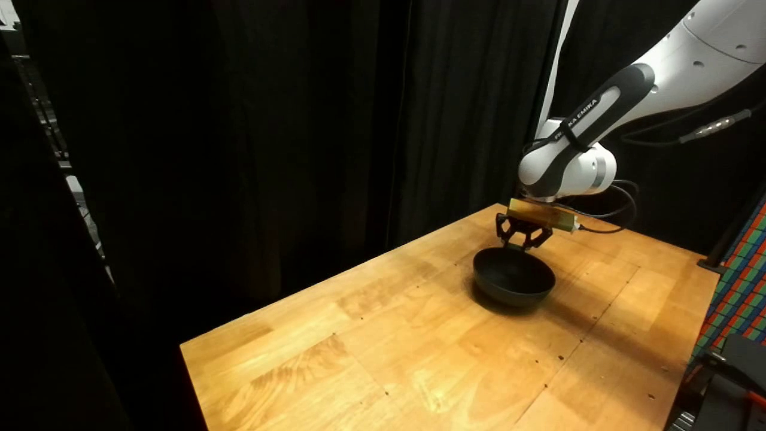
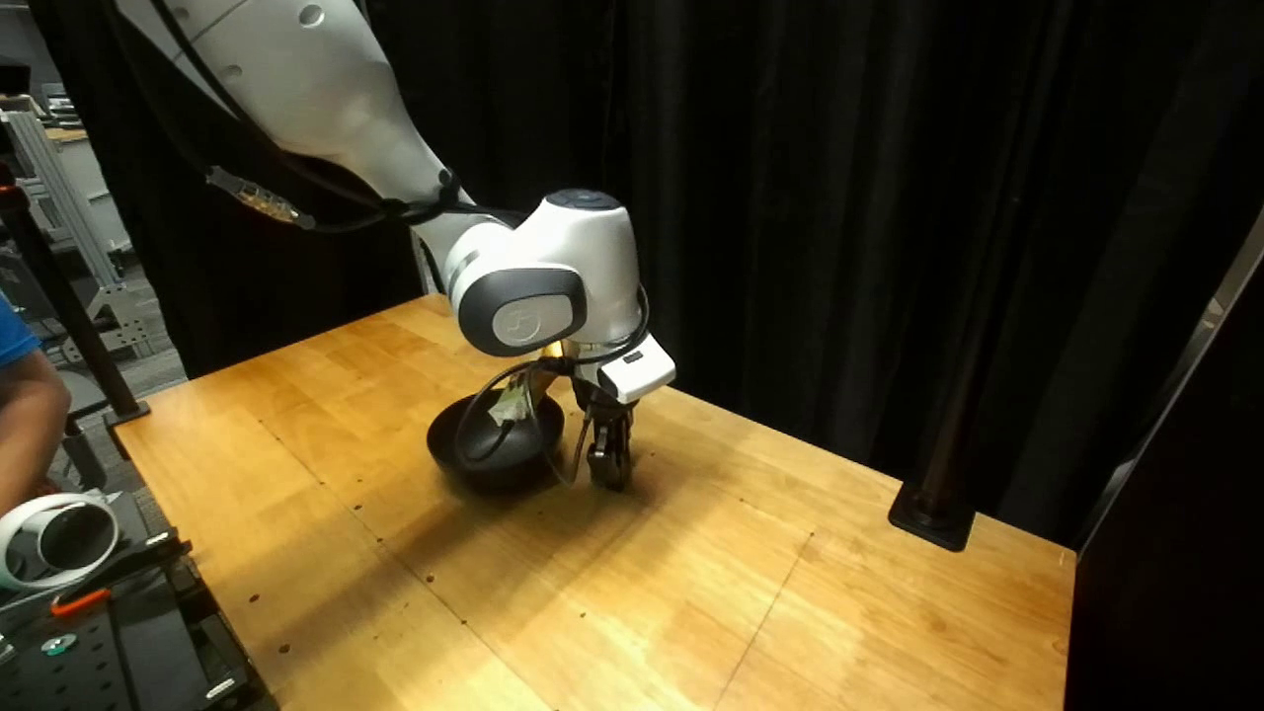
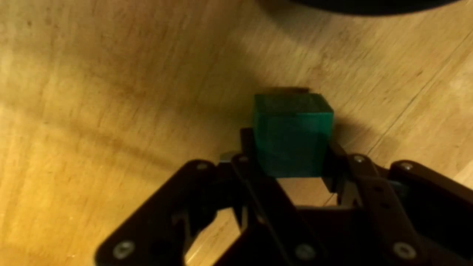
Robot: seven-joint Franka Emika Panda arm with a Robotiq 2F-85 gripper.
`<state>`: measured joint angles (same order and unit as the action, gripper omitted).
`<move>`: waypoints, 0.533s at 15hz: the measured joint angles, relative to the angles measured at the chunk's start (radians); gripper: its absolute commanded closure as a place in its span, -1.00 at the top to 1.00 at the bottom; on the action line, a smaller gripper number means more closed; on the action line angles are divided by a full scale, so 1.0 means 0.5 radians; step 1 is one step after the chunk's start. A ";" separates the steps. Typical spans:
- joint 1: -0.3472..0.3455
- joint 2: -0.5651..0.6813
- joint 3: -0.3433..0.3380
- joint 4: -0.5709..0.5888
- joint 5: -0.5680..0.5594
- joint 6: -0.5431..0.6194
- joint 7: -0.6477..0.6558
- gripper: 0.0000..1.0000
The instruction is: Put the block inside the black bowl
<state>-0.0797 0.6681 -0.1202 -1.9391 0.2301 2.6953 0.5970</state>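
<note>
The claw (image 3: 291, 149) grips the green block (image 3: 293, 127) between its two fingers, so the grasp looks done; the block is outside the black bowl (image 1: 502, 294), which sits upright on the wooden table (image 1: 419, 335); in the wrist view the bowl's edge shows at 1 o'clock from the block, near but apart; in an exterior view the claw (image 2: 609, 474) stands just beside the bowl at its 3 o'clock, fingertips near the table, and whether the block hangs clear of the wood I cannot tell; what is left, as I judge it, is to raise the block above the rim, carry it across, lower it into the hollow and let go; the bowl's near wall looks like the main thing in the way, since a sideways move at this height would likely shove it; a black cable (image 2: 567, 480) loops across the bowl in an exterior view, touching or not I cannot tell, so it might catch the rim; a post foot (image 2: 931, 521) stands well apart at the claw's 3 o'clock; a person's arm (image 2: 30, 420) shows at its 9 o'clock, beyond the table's edge
</note>
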 measured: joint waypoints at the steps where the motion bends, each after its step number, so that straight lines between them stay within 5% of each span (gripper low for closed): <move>1: -0.029 -0.048 0.033 0.000 0.034 -0.069 -0.058 -0.65; 7: -0.107 -0.371 0.125 -0.011 0.238 -0.435 -0.334 -0.62; 8: -0.113 -0.400 0.131 -0.011 0.267 -0.528 -0.375 0.35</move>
<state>-0.1360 0.4682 -0.0545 -1.9446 0.3636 2.4313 0.4093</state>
